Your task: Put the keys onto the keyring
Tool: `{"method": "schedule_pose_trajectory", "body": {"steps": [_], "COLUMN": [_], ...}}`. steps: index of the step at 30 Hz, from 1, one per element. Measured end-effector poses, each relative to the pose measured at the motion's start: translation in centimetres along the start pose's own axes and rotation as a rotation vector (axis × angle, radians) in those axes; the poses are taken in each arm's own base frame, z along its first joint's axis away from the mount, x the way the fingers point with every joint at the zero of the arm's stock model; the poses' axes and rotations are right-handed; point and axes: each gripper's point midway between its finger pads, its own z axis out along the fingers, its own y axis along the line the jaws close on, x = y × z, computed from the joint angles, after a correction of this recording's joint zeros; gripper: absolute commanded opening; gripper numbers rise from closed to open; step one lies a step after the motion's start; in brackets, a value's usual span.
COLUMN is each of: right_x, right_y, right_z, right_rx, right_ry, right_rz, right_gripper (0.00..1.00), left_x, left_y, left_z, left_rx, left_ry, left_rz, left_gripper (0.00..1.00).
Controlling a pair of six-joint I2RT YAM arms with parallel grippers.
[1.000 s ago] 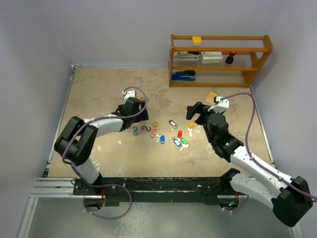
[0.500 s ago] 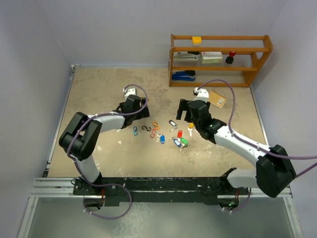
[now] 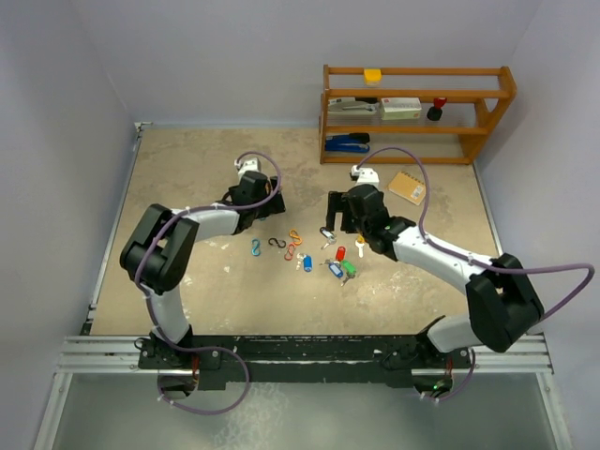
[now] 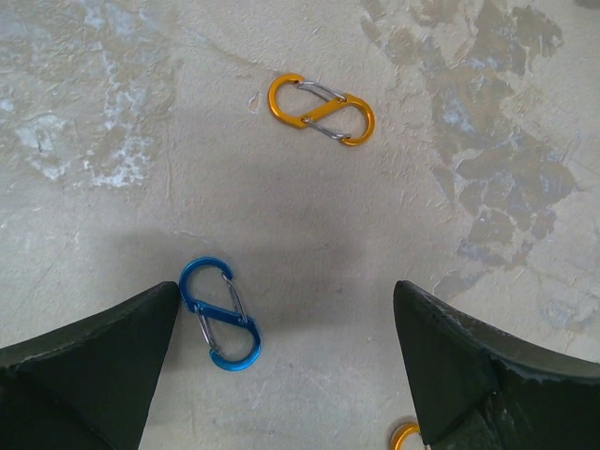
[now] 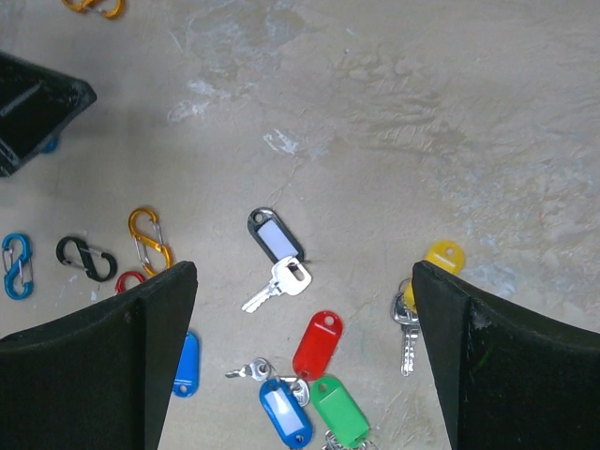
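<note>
Over the last second my right arm has come down and shifted a little toward the middle of the table (image 3: pixel 187 169). The right gripper (image 5: pixel 302 281) now hangs over the keys (image 3: pixel 336 258) with its fingers wide apart and nothing between them. In the right wrist view the black-and-white tagged key (image 5: pixel 277 236) lies almost centred between the fingers. The red tag (image 5: pixel 317 345), blue tag (image 5: pixel 286 411) and green tag (image 5: pixel 339 411) cluster just nearer to me, and the yellow tag (image 5: pixel 441 258) sits beside the right finger. All the keys are flat on the table, loose, each attached to its tag. My left arm has crept a little toward the far side. The left gripper (image 4: pixel 286 295) is also spread and empty, and it hovers with a blue clip (image 4: pixel 220 314) just inside its left finger and an orange clip (image 4: pixel 322 109) further ahead. I cannot pick out a plain ring anywhere, so I take one of these clips to be the target. I read this as the approach being finished and the first pick about to start: right onto the black-and-white key, left onto a clip. The flat key may be hard to pinch off the table.
</note>
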Motion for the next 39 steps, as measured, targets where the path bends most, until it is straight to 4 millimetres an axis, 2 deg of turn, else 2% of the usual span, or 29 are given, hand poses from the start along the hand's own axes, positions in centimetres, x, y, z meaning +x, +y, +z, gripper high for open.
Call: {"method": "schedule_pose_trajectory", "body": {"steps": [4,7,12,18,22,28,31,36,39], "right_x": [1.1,1.0,1.3,3.7,4.5,6.1,7.3,10.2,11.1], "right_y": [0.5,1.5,3.6,5.3,6.4,7.9,8.4,9.1,9.4], "right_z": [0.4,0.6,0.7,0.8,0.4,-0.2,0.0,0.5,0.7], "right_rx": [-0.033,-0.087,-0.215,-0.345,-0.424,-0.506,-0.529,-0.545,-0.544], "right_ry": [0.05,0.068,0.104,0.184,0.199,0.203,0.225,0.295,0.317], "right_rz": [-0.043,-0.102,-0.187,-0.267,-0.319,-0.39,-0.419,-0.476,-0.501], "right_gripper": [0.97,0.91,0.81,0.65,0.58,0.47,0.45,0.44,0.41], "left_x": [-0.4,-0.6,-0.8,-0.8,-1.4,-5.6,-6.7,-6.2,-5.5], "left_y": [-0.4,-0.9,-1.5,-1.1,0.1,0.7,0.8,1.6,2.2], "left_z": [0.5,0.9,1.2,0.9,-1.0,-5.3,-6.4,-6.7,-6.6], "left_rx": [0.01,0.023,0.04,0.021,-0.015,-0.018,-0.019,-0.04,-0.059], "left_ry": [0.0,-0.001,0.001,0.005,-0.011,-0.137,-0.176,-0.172,-0.153], "left_rz": [-0.003,-0.005,-0.006,-0.003,-0.007,-0.051,-0.064,-0.064,-0.058], "left_gripper": [0.93,0.93,0.93,0.93,0.93,0.93,0.93,0.93,0.93]}}
